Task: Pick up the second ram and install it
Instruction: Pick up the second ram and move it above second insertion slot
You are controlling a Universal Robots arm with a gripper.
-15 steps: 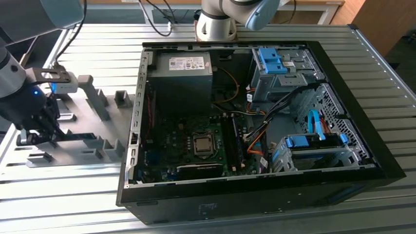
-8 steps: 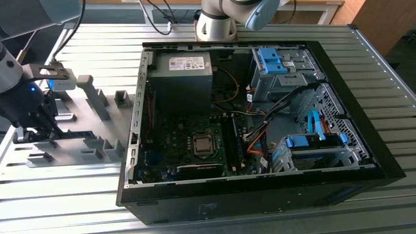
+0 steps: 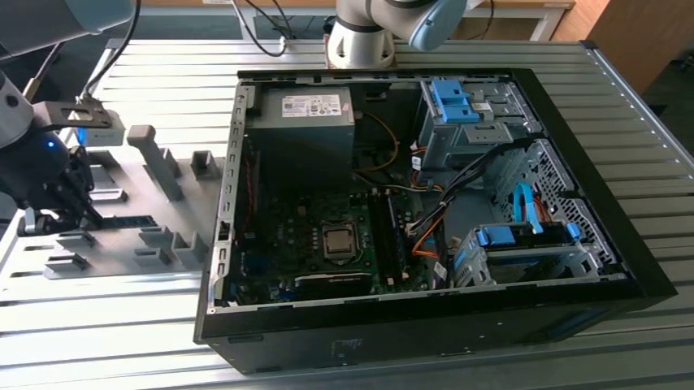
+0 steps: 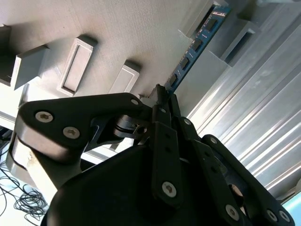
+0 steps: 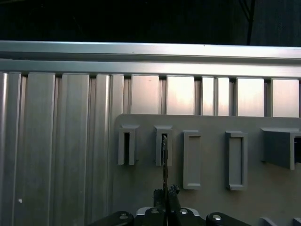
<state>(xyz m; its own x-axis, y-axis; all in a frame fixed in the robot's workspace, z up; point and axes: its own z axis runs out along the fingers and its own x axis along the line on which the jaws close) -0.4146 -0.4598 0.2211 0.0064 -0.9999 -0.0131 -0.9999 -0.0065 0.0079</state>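
Blue second ram stands on edge over grey fixture plate, far end at slotted block, near end pinched between thin black fingers of gripper, jaws closed on stick. In exterior view, arm hangs low at exterior view's left, wrist pointing down over plate, well apart from open computer case. Ribbed aluminium table underneath.

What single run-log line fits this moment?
claw: shut on second ram | place: grey fixture plate | install: not yet done
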